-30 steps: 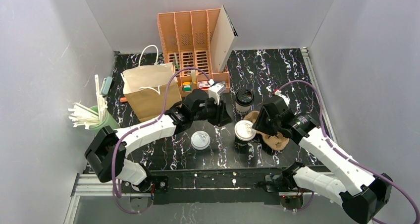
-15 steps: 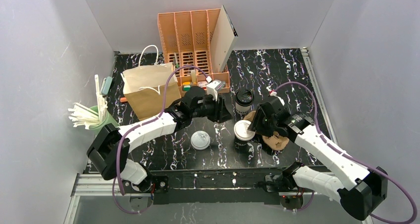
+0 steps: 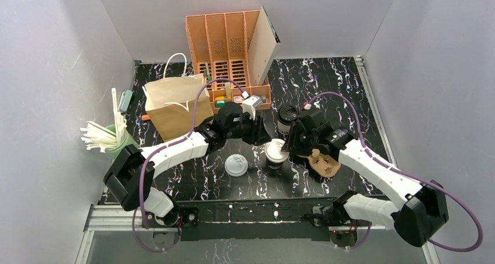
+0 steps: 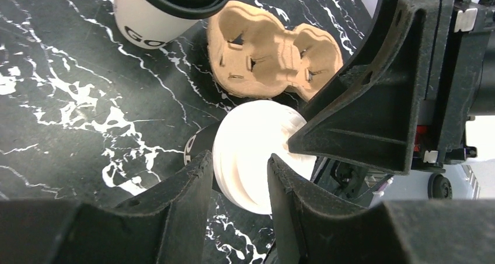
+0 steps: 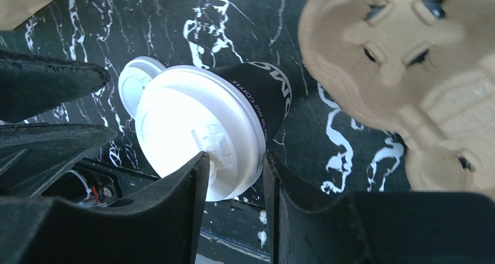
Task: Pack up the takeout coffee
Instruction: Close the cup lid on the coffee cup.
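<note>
Standing parted in the left wrist view, the left jaws (image 4: 239, 157) frame the lid of a black cup with a white lid (image 4: 251, 135). The lid shows through the gap and spreads wider than it, so these jaws are open with nothing clamped. The right jaws (image 5: 235, 157) are open as well in their own view. Their fingertips sit at the near rim of that same lid, which is again broader than the gap; I cannot tell whether they touch it. In the top view the black cup stands at the middle of the frame, with the left jaws at its upper left and the right jaws at its right.

The white cup with the black lid (image 3: 287, 117) lies in neither gap. In the top view it stands upright on the bench (image 3: 327, 89), just above the right jaws and to the right of the left jaws. The left wrist view shows it in the upper left corner, past the fingertips and left of the cardboard carrier (image 4: 274, 56).

The carrier lies flat just right of the black cup. A flat white lid (image 3: 236, 166) rests at lower centre, left of the black cup. A paper bag (image 3: 175, 103) stands at upper left, an orange organiser (image 3: 225, 48) at top centre, and a green cup of straws (image 3: 114, 136) at the left edge.
</note>
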